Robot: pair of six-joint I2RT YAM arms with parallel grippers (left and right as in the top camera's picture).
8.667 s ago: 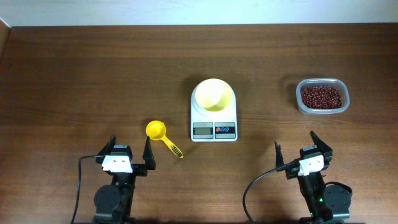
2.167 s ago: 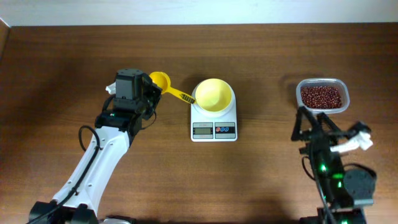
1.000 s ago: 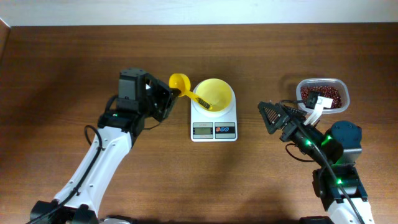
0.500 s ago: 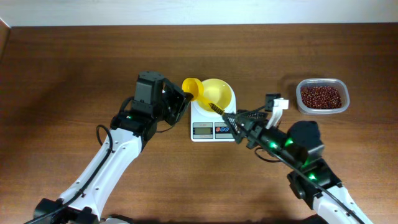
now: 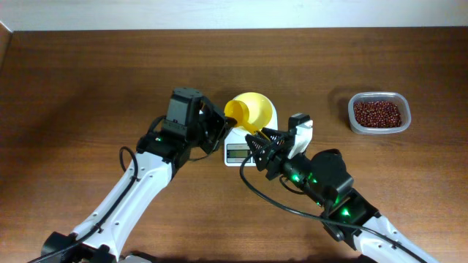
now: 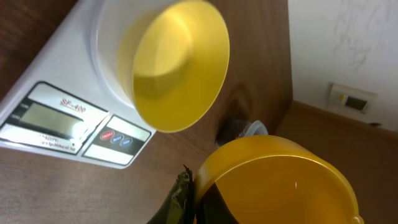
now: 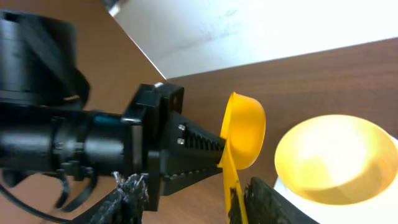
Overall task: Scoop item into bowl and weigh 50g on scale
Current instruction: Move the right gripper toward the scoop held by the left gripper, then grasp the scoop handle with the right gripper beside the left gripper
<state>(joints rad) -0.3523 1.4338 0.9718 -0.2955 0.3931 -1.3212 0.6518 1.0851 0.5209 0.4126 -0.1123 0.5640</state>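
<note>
While the yellow scoop (image 5: 238,111) is clamped near the root of its cup by the closed fingers of the left gripper (image 5: 221,126), its handle is seen running down toward the near edge of the table (image 5: 88,73), between the half-open jaws of the right gripper (image 5: 257,140). No grip by the right gripper is shown, and the handle lies closer to one of its fingers than the other; whether that finger is touched cannot be told. The scoop's cup is turned on its side with nothing in it, and it is held just beside the left rim of the bowl (image 5: 259,109). The bowl is set upright on the platform of the scale (image 5: 235,152), about midway between the left and right edges of the table, and nothing is seen inside it. The scale's display is faced toward the near edge, and its reading cannot be made out. All the beans (image 5: 377,112) are heaped in the clear tub (image 5: 352,109) toward the right edge, well apart from both grippers and from the scoop
</note>
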